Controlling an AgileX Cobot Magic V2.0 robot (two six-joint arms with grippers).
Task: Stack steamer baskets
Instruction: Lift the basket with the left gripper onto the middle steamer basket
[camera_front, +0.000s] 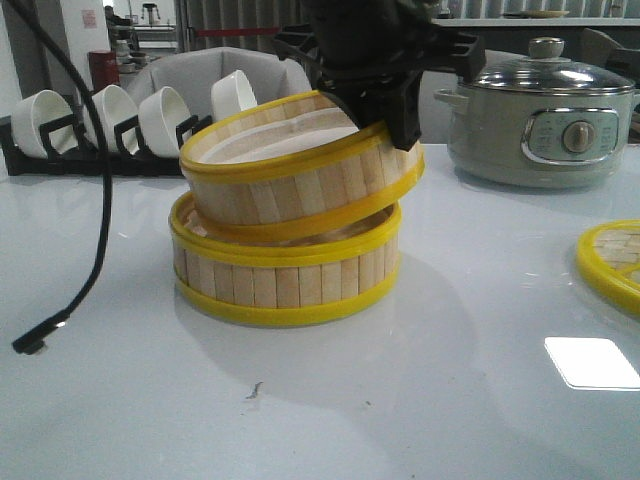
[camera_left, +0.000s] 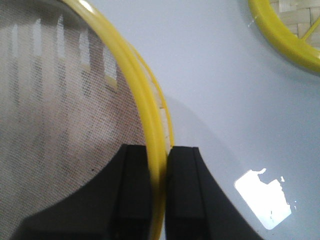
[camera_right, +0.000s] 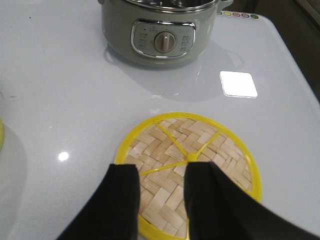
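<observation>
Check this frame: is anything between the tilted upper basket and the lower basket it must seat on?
Nothing visible. The upper basket, gripped at its rim by the left hand, sits tilted directly on the lower basket.

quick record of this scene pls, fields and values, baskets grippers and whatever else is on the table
upper basket: tilted, partly resting on the lower one, not seated flush
lower basket: flat on the table
left gripper: shut on the upper basket's rim, one finger inside, one outside
right gripper: open, above the woven lid, holding nothing
pot: glass lid on, far right of the table
bowls: white, standing in a black rack at the back left
cable: black, hanging down at the left, plug end on the table
</observation>
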